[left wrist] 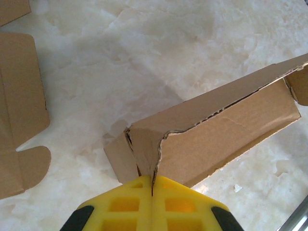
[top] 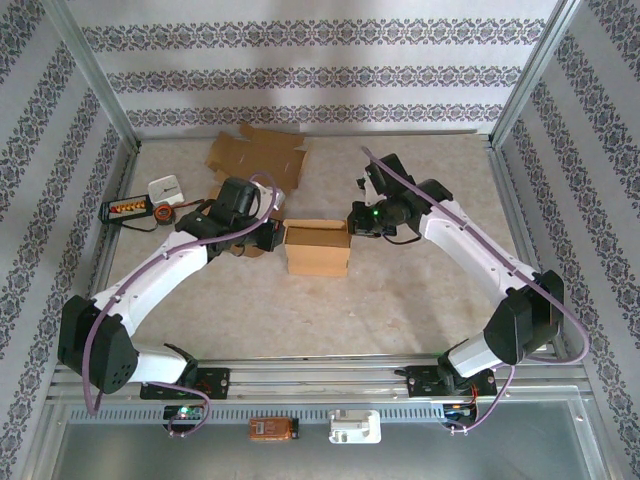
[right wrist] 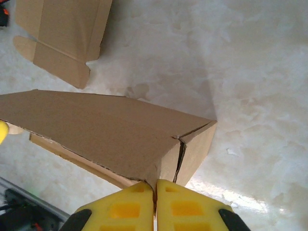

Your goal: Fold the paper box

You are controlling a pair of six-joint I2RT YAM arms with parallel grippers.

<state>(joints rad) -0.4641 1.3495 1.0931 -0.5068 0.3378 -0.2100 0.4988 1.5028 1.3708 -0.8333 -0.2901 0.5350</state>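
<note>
L arm (top: 150, 275), R arm (top: 470, 250) bent inward, jaws pinching paper box (top: 317, 252) ends.

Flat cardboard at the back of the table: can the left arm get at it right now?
Probably not yet: the left gripper is shut on an end flap of the paper box and would have to let go first. Otherwise the way looks free, the flat cardboard lying just behind that arm with nothing between.

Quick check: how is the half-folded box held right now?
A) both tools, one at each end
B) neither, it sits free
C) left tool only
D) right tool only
A: the left tool is pinched shut on the cardboard at one end of the box, and the right tool is pinched shut on the other end.
</note>
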